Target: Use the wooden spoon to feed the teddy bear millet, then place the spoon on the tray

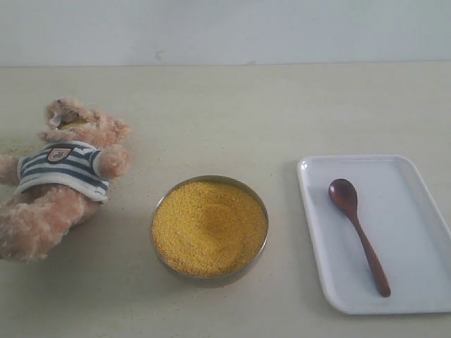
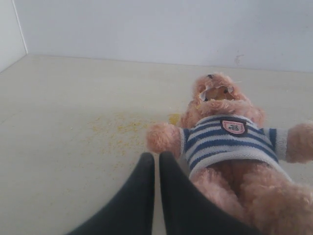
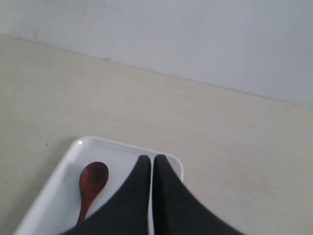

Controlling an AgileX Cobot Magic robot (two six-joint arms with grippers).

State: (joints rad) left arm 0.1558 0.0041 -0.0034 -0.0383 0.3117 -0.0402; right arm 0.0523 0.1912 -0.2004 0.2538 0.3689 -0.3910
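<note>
Exterior view: a small fluffy tan-pink plush teddy bear [image 1: 60,176] in a navy-and-white striped knit shirt with a shield-shaped chest badge sprawls belly-up at the left of a pale, matte beige tabletop [image 1: 211,113], its head towards the plain white back wall [image 1: 225,28]. Near its outstretched paw, at the centre of the table, stands a round, thin-rimmed metal bowl [image 1: 262,210] filled almost to the brim with fine, bright yellow millet [image 1: 209,227]; the grainy surface shows a shallow dip near the middle. Well apart from the bowl, on the right, lies a flat white rectangular plastic tray [image 1: 416,211] with rounded corners and a low raised rim. A slim, dark reddish-brown wooden spoon [image 1: 358,232] rests flat inside it, its small, glossy oval bowl towards the wall and its long, thin handle slanting towards the tray's near edge.

Left wrist view: the left gripper [image 2: 156,159], its 2 smooth black tapered fingers pressed together on nothing, hangs just beside the bear's woolly arm and leg. Yellow grains cling around the bear's open muzzle, and loose yellow specks [image 2: 122,128] dust the tabletop beside its paw.

Right wrist view: the right gripper [image 3: 152,161], likewise black, tapered and closed to a hairline slit with nothing between its tips, hovers above the tray, apart from the spoon.
</note>
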